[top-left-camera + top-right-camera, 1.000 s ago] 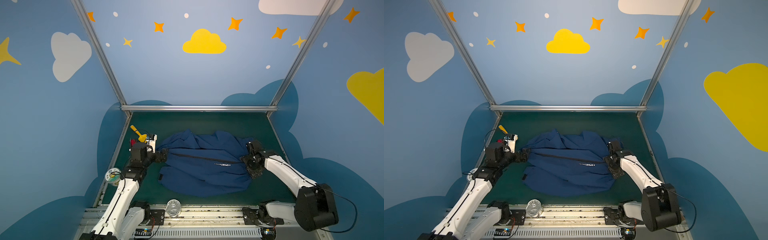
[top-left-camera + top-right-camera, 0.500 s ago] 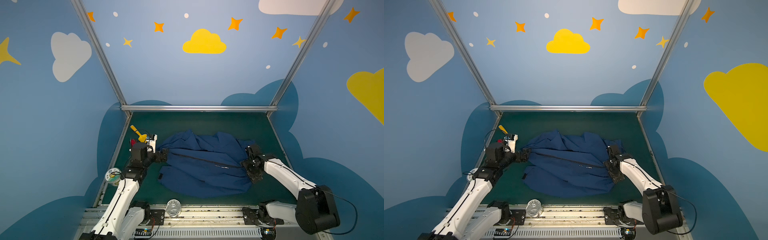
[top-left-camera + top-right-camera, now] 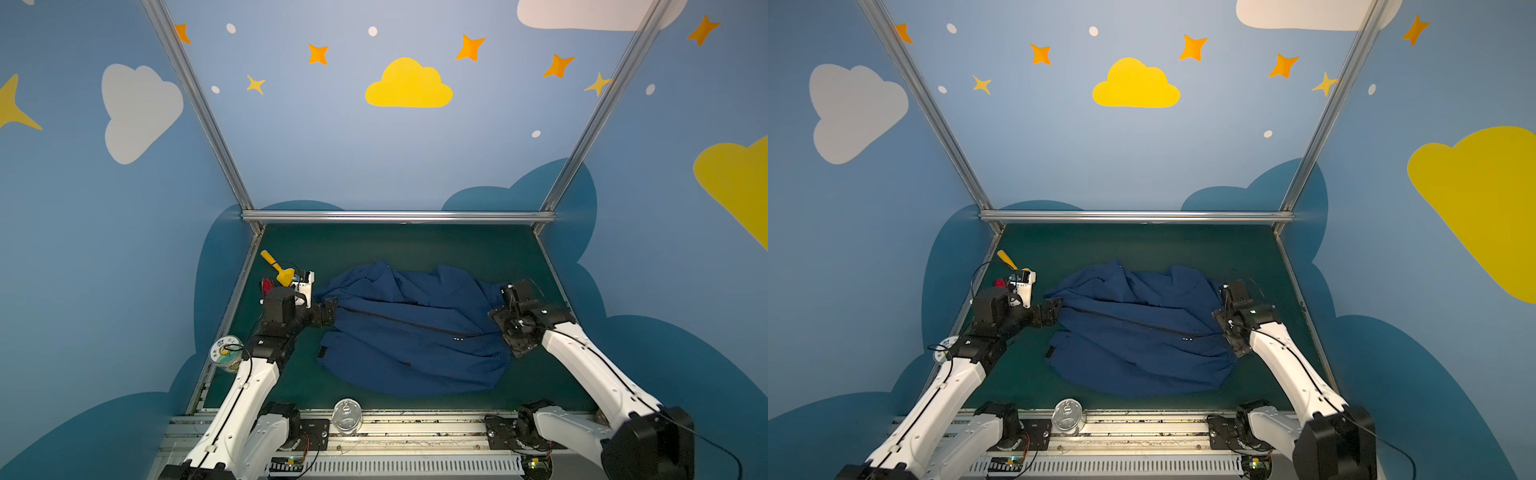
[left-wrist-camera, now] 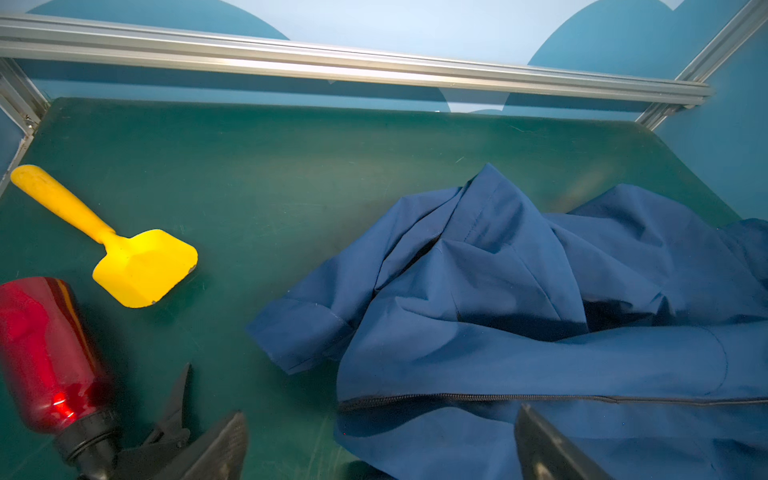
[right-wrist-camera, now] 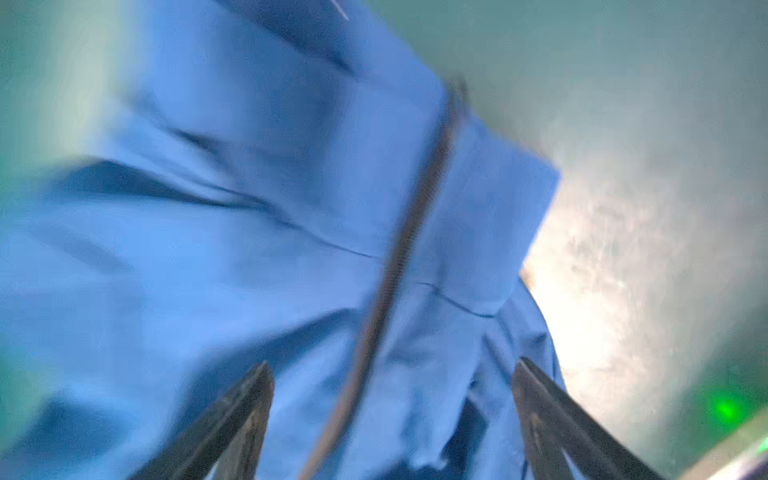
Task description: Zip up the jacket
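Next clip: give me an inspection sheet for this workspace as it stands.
Surface: green mat, no spills seen.
Job's things: jacket crumpled mid-mat; zipper looks closed along its visible run.
Clutter: yellow scoop and red bottle at left; clear jar on front rail; lidded tub just inside the left edge.
Grippers: left gripper open at jacket's left end; right gripper open at its right end; neither holds anything.
Cables: thin black cable along right forearm.
Surroundings: blue walls with clouds, stars; aluminium frame.

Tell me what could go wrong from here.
1. The left gripper and right gripper stand open at the ends of the zipper of the jacket; closing might pinch loose fabric instead.
2. The red bottle lies close beside the left gripper; a sideways move could knock it.
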Controlling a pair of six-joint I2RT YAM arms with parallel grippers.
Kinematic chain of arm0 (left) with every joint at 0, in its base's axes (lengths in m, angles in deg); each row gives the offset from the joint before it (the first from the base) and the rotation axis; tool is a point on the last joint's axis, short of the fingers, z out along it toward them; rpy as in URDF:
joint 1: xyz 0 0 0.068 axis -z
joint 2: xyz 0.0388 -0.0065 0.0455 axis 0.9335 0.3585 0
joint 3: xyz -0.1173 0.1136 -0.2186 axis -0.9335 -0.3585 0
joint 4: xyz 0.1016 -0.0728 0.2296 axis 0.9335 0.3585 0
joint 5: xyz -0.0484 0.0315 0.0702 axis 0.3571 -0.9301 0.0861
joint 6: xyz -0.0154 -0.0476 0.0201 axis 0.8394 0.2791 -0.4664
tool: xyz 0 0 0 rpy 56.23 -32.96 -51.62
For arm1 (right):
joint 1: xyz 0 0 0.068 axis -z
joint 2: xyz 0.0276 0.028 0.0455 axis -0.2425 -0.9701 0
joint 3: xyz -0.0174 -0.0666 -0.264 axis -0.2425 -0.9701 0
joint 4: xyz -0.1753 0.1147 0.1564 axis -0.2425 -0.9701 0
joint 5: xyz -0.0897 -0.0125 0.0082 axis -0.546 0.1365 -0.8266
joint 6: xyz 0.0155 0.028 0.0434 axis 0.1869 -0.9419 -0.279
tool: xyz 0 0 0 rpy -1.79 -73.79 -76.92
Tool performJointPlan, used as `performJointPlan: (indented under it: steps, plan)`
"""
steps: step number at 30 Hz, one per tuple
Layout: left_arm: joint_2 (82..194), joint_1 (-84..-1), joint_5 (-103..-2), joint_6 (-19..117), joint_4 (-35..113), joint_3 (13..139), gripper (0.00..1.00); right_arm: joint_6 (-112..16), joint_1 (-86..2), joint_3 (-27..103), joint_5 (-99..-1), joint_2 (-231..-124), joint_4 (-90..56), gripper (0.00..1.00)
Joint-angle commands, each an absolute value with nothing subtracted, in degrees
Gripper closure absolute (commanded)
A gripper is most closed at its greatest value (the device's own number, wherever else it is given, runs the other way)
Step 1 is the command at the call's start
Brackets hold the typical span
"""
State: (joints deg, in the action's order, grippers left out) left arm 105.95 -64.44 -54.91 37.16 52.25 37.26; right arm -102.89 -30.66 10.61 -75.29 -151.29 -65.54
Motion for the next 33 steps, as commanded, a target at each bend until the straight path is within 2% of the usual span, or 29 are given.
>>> performJointPlan:
  steps: [1, 4, 7, 10, 12, 18, 25, 28, 33]
  plan:
    - [105.6, -64.4, -58.8, 39.2, 48.8, 36.5, 0.01, -94.6, -30.7, 13.1, -81.9, -147.6, -66.6, 0.11]
    - [105.8, -64.5, -65.7, 41.4, 42.7, 33.7, 0.01, -80.9, -30.4, 11.5, -84.5, -145.4, -55.9, 0.1]
    - [106.8, -64.5, -66.2, 38.6, 32.0, 29.2, 0.01, -62.5, -30.1, 7.1, -85.9, -144.7, -38.7, 0.11]
    - [110.5, -64.5, -66.3, 35.5, 25.5, 27.7, 0.01, -48.3, -29.5, 1.0, -91.9, -147.5, -20.0, 0.1]
    - [113.9, -64.6, -68.0, 35.0, 25.0, 28.4, 0.01, -39.7, -28.1, -3.3, -91.8, -151.4, -9.3, 0.1]
    - [122.7, -64.9, -70.1, 35.4, 18.0, 28.8, 0.01, -29.8, -25.5, -8.8, -93.8, -163.4, 9.9, 0.1]
    - [129.3, -65.7, -72.6, 32.4, 9.9, 28.2, 0.01, -32.4, -23.6, -12.3, -90.2, -171.5, 19.7, 0.11]
    - [132.3, -66.0, -72.6, 31.8, 4.7, 26.7, 0.01, -29.3, -23.4, -18.3, -84.7, -174.6, 35.3, 0.1]
    - [136.8, -67.3, -69.3, 32.1, -6.3, 22.3, 0.01, -29.5, -21.5, -18.8, -75.9, -174.6, 34.3, 0.1]
